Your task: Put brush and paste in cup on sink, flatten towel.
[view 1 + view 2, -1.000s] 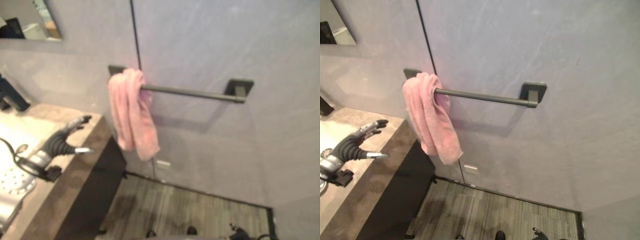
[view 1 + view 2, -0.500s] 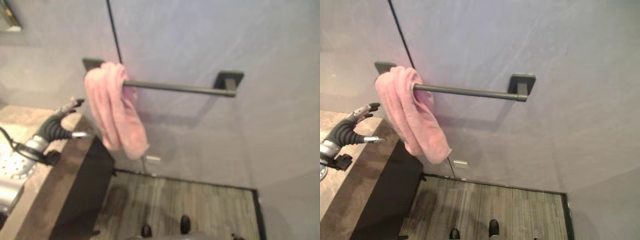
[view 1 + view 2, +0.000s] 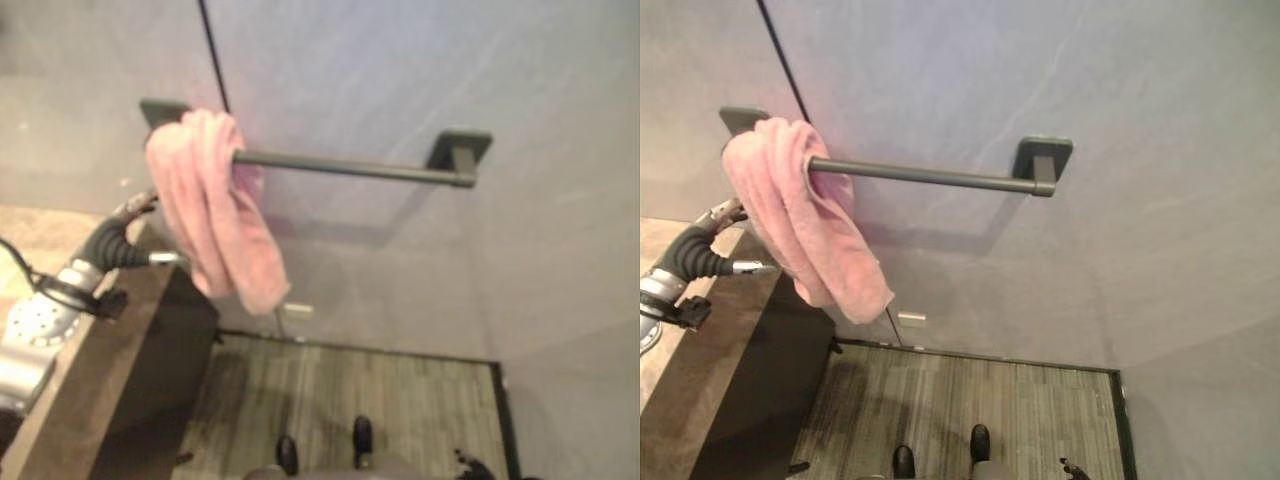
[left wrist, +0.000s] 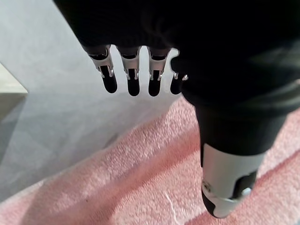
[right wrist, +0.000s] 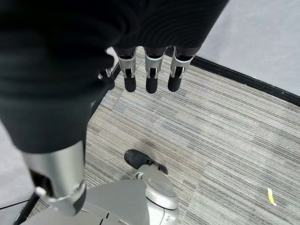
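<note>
A pink towel (image 3: pixel 215 215) hangs bunched in thick folds over the left end of a dark towel bar (image 3: pixel 350 167) on the grey wall. My left hand (image 3: pixel 115 240) is raised over the counter's end, right beside the towel's left edge. Its fingers (image 4: pixel 133 77) are straight and its thumb (image 4: pixel 225 178) stands apart, so it is open, with the towel (image 4: pixel 140 187) just past them. I cannot tell whether it touches the cloth. My right hand (image 5: pixel 147 75) hangs open over the floor and holds nothing.
A brown stone counter (image 3: pixel 90 360) with a dark cabinet (image 3: pixel 160 370) under it ends just left of the towel. Striped grey carpet (image 3: pixel 350 390) lies below the wall. A small white plate (image 3: pixel 297 310) sits low on the wall.
The camera has swung right, so the sink and tap have left the picture. My left hand has moved sideways and closed the gap to the towel's left edge.
</note>
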{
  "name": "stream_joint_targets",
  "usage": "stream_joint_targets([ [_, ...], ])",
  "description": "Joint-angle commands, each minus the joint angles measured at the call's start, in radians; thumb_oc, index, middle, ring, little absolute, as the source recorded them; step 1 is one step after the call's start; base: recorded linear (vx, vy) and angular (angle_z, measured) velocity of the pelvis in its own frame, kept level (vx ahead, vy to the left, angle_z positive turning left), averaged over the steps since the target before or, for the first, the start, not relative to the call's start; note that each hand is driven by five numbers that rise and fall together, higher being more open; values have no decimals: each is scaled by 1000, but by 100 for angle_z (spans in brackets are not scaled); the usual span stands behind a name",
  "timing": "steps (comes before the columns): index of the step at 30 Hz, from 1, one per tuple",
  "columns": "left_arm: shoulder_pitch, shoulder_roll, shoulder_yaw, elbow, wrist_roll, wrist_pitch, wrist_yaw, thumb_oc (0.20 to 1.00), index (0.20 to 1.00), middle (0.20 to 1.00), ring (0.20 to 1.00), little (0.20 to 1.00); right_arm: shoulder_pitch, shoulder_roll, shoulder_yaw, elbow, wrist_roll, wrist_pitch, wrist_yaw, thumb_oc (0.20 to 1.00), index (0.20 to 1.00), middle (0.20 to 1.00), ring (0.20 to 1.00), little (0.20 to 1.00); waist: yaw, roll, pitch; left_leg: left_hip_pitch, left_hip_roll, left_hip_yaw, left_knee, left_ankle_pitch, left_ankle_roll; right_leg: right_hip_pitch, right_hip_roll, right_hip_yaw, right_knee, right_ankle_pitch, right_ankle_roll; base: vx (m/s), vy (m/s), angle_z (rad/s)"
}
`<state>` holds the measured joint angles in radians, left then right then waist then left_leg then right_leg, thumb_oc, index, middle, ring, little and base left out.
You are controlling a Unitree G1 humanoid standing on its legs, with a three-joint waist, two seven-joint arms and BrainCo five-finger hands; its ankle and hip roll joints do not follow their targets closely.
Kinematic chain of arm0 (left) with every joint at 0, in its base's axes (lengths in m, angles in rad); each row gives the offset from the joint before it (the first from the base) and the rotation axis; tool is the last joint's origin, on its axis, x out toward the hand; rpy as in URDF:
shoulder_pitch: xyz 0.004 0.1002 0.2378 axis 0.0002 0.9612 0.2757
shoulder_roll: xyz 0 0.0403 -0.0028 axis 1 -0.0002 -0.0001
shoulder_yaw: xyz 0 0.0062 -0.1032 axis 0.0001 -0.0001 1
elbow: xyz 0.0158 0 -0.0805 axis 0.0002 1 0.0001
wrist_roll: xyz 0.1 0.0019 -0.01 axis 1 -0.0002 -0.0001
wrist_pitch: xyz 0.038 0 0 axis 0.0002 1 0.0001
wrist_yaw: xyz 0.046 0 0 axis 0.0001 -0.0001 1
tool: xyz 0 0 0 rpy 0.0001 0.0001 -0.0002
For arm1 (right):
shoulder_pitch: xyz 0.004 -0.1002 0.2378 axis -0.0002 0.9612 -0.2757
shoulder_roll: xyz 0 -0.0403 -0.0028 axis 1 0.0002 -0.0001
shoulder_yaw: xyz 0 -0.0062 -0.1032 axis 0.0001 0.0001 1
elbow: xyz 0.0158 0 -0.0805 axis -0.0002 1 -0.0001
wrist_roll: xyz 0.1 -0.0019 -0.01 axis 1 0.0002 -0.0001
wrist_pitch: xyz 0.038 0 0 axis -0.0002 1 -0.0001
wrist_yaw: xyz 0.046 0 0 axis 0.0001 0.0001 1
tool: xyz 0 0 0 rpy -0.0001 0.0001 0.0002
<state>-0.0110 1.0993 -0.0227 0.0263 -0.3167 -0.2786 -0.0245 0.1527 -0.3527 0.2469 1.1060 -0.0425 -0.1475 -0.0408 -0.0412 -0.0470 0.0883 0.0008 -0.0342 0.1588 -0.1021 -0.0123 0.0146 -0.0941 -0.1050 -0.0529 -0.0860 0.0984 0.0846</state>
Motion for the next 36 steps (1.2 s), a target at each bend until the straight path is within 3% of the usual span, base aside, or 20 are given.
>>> stream_joint_targets([
  [1,-106,-17,16,10,-28,-54,19,1000,1000,1000,1000,1000,-41,-27,23,16,-2,-6,-11,1000,1000,1000,1000,1000,-17,16,7,-31,-14,4,15,-65,40,60,-19,10,-1,-47,54,29,-1,-9],
  [10,-114,-34,-15,-3,-72,-47,3,1000,1000,1000,1000,1000,-45,-25,30,33,-5,-2,-13,1000,1000,1000,1000,1000,-20,19,5,-27,-12,10,15,-69,40,58,-19,17,-1,-53,53,19,-4,-6],
  [11,-114,-35,-15,-3,-77,-46,4,834,834,834,834,834,-43,-26,30,28,-5,-3,-15,1000,1000,1000,1000,1000,-21,20,5,-26,-12,10,15,-68,40,59,-20,17,-1,-54,52,0,0,0],
  [12,-115,-34,-19,8,-72,-46,5,504,504,504,504,504,-40,-27,31,25,-8,-3,-15,1000,1000,1000,1000,1000,-22,20,6,-23,-12,11,15,-68,39,61,-19,16,-1,-55,52,0,0,0],
  [14,-116,-36,-19,12,-72,-45,7,498,498,498,498,498,-39,-27,31,24,-8,-4,-14,1000,1000,1000,1000,1000,-22,21,7,-23,-12,11,15,-68,39,62,-18,17,-1,-55,52,0,0,0],
  [18,-122,-41,-20,19,-58,-45,16,573,573,573,573,573,-41,-30,29,25,-6,-5,-20,1000,1000,1000,1000,1000,-24,20,6,-23,-11,14,15,-69,38,62,-19,17,-1,-57,54,0,0,0],
  [21,-119,-41,-14,19,-50,-47,19,548,548,548,548,548,-41,-29,30,23,-6,-8,-22,1000,1000,1000,1000,1000,-24,18,8,-21,-11,15,15,-70,38,62,-19,18,-1,-58,55,0,0,0],
  [25,-104,-39,3,19,-51,-52,20,492,492,492,492,492,-36,-41,25,-33,10,-22,-25,1000,1000,1000,1000,1000,-25,17,8,-19,-9,20,15,-72,37,62,-17,22,-1,-59,54,0,0,0],
  [27,-88,-34,13,22,-52,-55,17,467,467,467,467,467,-35,-58,15,-101,32,-36,-22,1000,1000,1000,1000,1000,-27,17,10,-17,-8,24,15,-72,37,62,-17,24,-1,-58,56,-3,2,-2],
  [29,-73,-20,13,21,-59,-62,10,391,391,391,391,391,-36,-93,-1,-223,69,-55,-17,1000,1000,1000,1000,1000,-29,15,10,-9,-7,29,15,-73,37,67,-17,25,-1,-58,58,-10,4,-9],
  [32,-68,-17,10,17,-59,-64,5,366,366,366,366,366,-34,-121,-13,-336,92,-64,-8,1000,1000,1000,1000,1000,-32,14,7,-7,-7,30,15,-74,37,68,-17,26,-1,-59,58,-7,1,-5],
  [33,-61,-18,8,20,-59,-65,3,294,294,294,294,294,-34,-148,-27,-434,123,-72,3,1000,1000,1000,1000,1000,-32,14,5,-3,-8,31,15,-75,38,71,-18,27,-1,-61,59,0,0,0],
  [36,-60,-13,5,13,-54,-63,3,285,285,285,285,285,-39,-179,-30,-548,142,-79,13,1000,1000,1000,1000,1000,-31,13,4,-1,-8,32,15,-75,38,73,-19,26,-1,-60,60,-11,3,-3],
])
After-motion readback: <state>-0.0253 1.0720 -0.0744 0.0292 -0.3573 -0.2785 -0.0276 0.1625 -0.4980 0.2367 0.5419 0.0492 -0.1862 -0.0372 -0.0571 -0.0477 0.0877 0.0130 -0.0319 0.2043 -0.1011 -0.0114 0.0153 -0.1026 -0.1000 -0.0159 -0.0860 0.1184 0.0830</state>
